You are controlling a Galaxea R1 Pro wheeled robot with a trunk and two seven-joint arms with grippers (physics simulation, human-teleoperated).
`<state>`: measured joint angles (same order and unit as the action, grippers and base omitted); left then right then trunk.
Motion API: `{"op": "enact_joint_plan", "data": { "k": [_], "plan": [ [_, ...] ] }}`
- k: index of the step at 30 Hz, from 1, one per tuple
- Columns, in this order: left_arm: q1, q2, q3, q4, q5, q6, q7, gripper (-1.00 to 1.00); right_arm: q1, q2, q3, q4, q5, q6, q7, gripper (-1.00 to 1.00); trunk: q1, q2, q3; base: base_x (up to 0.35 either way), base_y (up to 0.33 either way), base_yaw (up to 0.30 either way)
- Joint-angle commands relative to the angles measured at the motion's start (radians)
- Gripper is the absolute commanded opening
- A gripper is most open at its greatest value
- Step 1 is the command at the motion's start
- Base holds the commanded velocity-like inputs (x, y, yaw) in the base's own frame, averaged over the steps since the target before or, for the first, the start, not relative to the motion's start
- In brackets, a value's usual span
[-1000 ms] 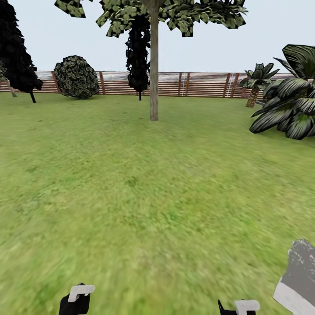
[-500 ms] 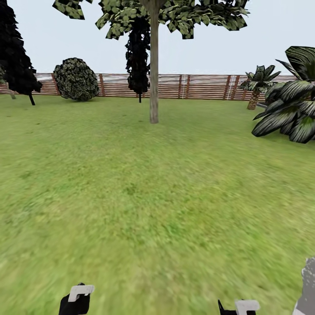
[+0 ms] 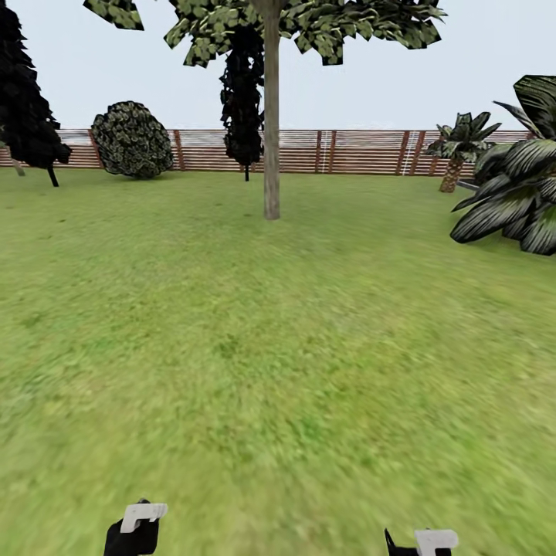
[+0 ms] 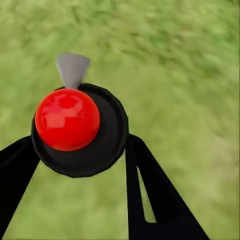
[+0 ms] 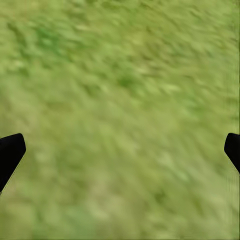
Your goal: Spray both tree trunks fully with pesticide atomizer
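— What's nearest?
— The left gripper (image 4: 80, 150), clamped on the atomizer (image 4: 75, 125), red cap up. The right gripper (image 5: 120, 150) is spread apart over bare lawn (image 3: 278, 347).
— Anything blocking the way ahead?
— Open grass up to the tree trunk (image 3: 271, 139). A leafy plant (image 3: 513, 201) stands off right.
— Farther back?
— A round bush (image 3: 133, 140), a dark conifer (image 3: 243, 93) behind the trunk, then the fence (image 3: 363, 151).

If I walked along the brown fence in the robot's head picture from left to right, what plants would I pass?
Near-black pointed conifer → round leafy dark-green bush → tall tree with a slim beige-grey trunk → short palm with a scaly brown trunk → big striped-leaf plant at the right edge.
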<state>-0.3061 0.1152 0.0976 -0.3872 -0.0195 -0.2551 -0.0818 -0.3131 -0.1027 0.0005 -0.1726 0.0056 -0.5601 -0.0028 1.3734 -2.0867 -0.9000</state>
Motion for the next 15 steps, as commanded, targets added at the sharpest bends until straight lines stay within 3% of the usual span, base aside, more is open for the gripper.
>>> {"op": "enact_joint_plan", "data": {
  "k": [1, 15],
  "plan": [
    [-0.001, -0.001, 0.008, 0.001, -0.002, -0.003, -0.009, -1.0, -0.001, 0.0, 0.0, 0.001, 0.001, -0.003, 0.0, 1.0, 0.0, 0.0, -0.001, 0.338, 0.0, 0.0],
    [-0.001, -0.001, 0.008, 0.001, -0.002, -0.003, -0.009, -1.0, -0.001, 0.0, 0.0, 0.001, 0.001, -0.003, 0.0, 1.0, 0.0, 0.0, -0.001, 0.338, 0.0, 0.0]
  ]
}}
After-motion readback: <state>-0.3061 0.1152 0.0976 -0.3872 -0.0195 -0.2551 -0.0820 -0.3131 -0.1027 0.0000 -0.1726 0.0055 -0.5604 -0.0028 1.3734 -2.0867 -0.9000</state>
